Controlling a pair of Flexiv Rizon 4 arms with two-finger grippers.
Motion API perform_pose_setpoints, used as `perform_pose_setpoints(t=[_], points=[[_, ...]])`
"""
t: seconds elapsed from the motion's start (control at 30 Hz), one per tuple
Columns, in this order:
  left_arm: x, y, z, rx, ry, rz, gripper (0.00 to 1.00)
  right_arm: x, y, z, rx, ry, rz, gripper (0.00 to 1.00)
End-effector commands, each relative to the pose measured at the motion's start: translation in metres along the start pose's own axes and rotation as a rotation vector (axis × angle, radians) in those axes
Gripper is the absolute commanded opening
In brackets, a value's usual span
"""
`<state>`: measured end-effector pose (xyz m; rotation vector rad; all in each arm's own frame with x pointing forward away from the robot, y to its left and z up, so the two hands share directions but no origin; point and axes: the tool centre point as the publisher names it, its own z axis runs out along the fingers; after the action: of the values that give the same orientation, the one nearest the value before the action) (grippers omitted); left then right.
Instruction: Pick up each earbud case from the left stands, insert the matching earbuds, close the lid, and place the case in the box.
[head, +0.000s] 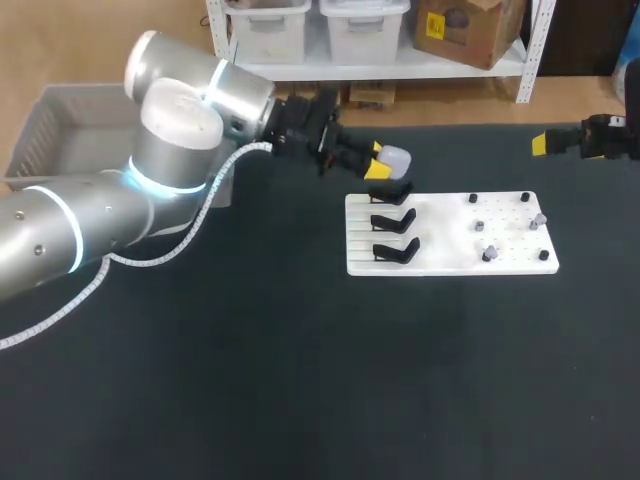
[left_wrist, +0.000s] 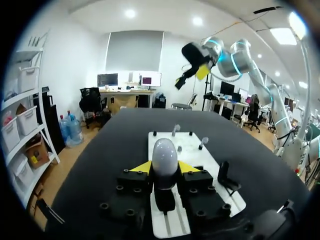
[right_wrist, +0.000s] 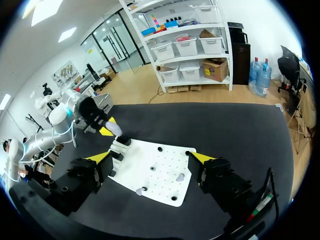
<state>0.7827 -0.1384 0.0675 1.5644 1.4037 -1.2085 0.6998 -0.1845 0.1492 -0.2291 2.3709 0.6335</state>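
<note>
The fingers (left_wrist: 141, 167) of your left gripper (left_wrist: 164, 169) press against both sides of a pale grey earbud case (left_wrist: 164, 155), which stands upright between the yellow tips. In the head view the case sits at the twelve o'clock end of the column of three black stands (head: 393, 221), just past the far edge of the white board (head: 440, 262) (whether it touches the nearest stand, you cannot tell). The stands fill the board's nine o'clock side. Small grey and dark earbuds (head: 489, 254) sit on its three o'clock side. The grey box (head: 45, 125) is at the ten o'clock corner of the table (head: 300, 380), well apart from the board and behind your left arm. Your right gripper (right_wrist: 151, 158) hangs at the board's two o'clock, apart from it, with its fingers spread wide and gripping nothing.
</note>
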Motion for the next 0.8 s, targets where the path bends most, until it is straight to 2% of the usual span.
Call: perform_pose_setpoints(t=[0.03, 0.2, 0.4, 0.6, 0.8], points=[[-0.015, -0.033, -0.010, -0.103, -0.061, 0.015, 0.00, 0.000, 0.000, 0.000, 0.001, 0.001, 0.000, 1.00], [-0.038, -0.054, -0.013, -0.142, -0.153, 0.020, 0.00, 0.000, 0.000, 0.000, 0.001, 0.001, 0.000, 1.00], [-0.054, -0.073, -0.003, -0.164, -0.194, 0.038, 0.00, 0.000, 0.000, 0.000, 0.001, 0.001, 0.000, 1.00], [-0.057, -0.081, -0.001, -0.173, -0.214, 0.043, 0.00, 0.000, 0.000, 0.000, 0.001, 0.001, 0.000, 1.00], [-0.056, -0.083, -0.007, -0.222, -0.246, 0.027, 0.00, 0.000, 0.000, 0.000, 0.001, 0.001, 0.000, 1.00]])
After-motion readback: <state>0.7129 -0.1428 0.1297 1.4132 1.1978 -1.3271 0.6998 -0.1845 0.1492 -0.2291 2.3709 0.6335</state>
